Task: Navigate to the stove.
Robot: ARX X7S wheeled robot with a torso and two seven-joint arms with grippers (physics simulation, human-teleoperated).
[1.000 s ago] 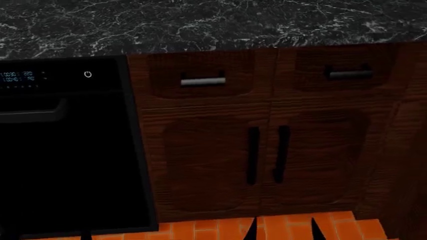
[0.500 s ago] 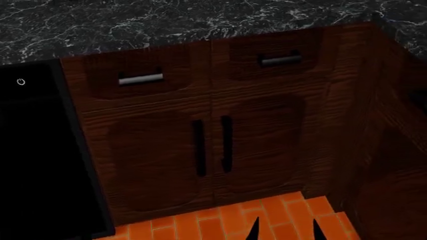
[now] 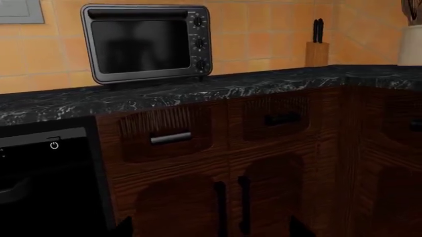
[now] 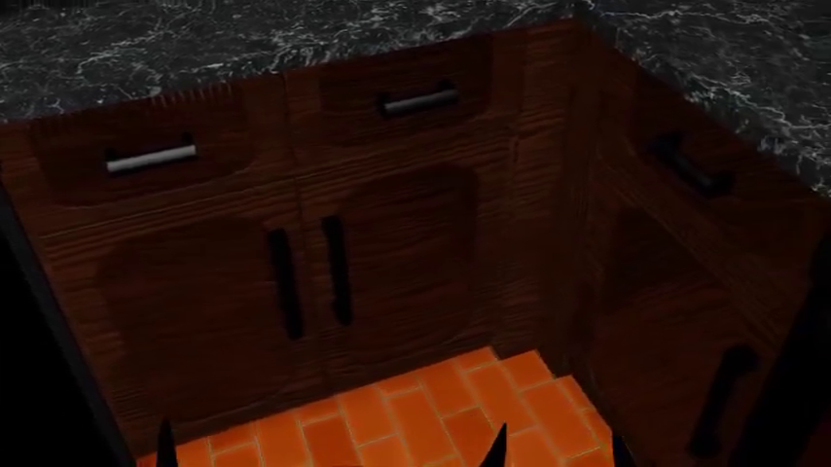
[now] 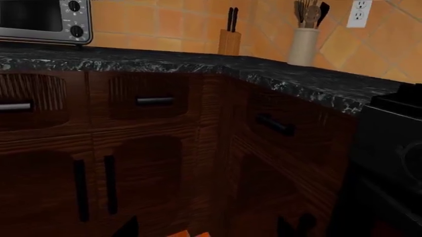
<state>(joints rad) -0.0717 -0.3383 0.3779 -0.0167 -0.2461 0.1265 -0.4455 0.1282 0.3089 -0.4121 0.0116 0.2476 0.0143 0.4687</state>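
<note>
Position: the base faces the inner corner of the cabinets [image 4: 546, 204], where two runs of the dark marble table [image 5: 290, 81] meet over the orange brick floor [image 4: 429, 409].

Stove [image 5: 396, 163]: only a black sliver shows, at the edge of the right wrist view, just past the end of the table's right-hand run. Also at the right edge of the head view. Knobs, bar handle and oven window cannot be made out from here, so calling it the stove is a judgement from its place and colour.

Not the target: the black appliance with the power symbol [image 3: 46, 182] under the other run, and the toaster oven [image 3: 146, 42] on top of that run.

Grippers: left gripper [image 3: 211, 229] and right gripper [image 5: 209, 229] show fingertips only, set well apart with nothing between them. Both are empty.

Step in hand: bringing the base round to the stove.
- Turn toward the robot's right until the black front fills the head view.
- Back off from the corner before swinging; the cabinets stand near on two sides and the arms reach forward.
- Finish square to the front, centred, near but not touching.

Orientation (judged): the stove front faces out from the right-hand run into the room. Its long axis lies along that run, leading away from the corner.
</note>
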